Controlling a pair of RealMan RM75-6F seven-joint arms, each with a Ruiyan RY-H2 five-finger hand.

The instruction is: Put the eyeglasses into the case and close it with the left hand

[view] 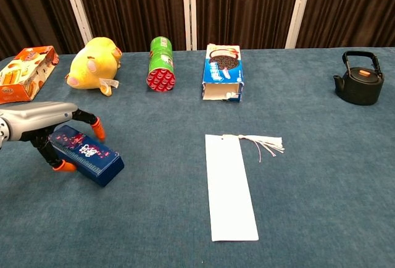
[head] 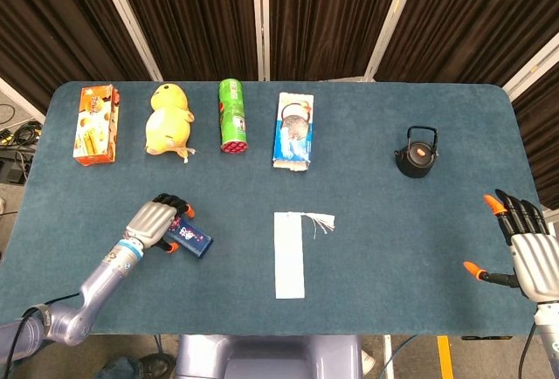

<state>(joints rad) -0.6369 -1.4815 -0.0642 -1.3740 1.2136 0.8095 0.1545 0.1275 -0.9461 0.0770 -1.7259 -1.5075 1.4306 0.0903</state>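
I have the left hand [view: 46, 129] wrapped over the far left end of the dark blue eyeglass case [view: 86, 155], fingers curled down one long side and the thumb under the other, so it grips the case where it lies flat on the bench [head: 376, 248], left of the white bookmark [head: 289, 254]. The case looks closed already, and I see no eyeglasses anywhere outside it (so I judge they are inside, though I cannot confirm that). What remains, as far as I can tell, is pressing the lid fully home and letting go. My right hand [head: 524, 246] hangs at the bench's right edge with fingers spread, holding nothing, well away from the kettle [head: 416, 153].
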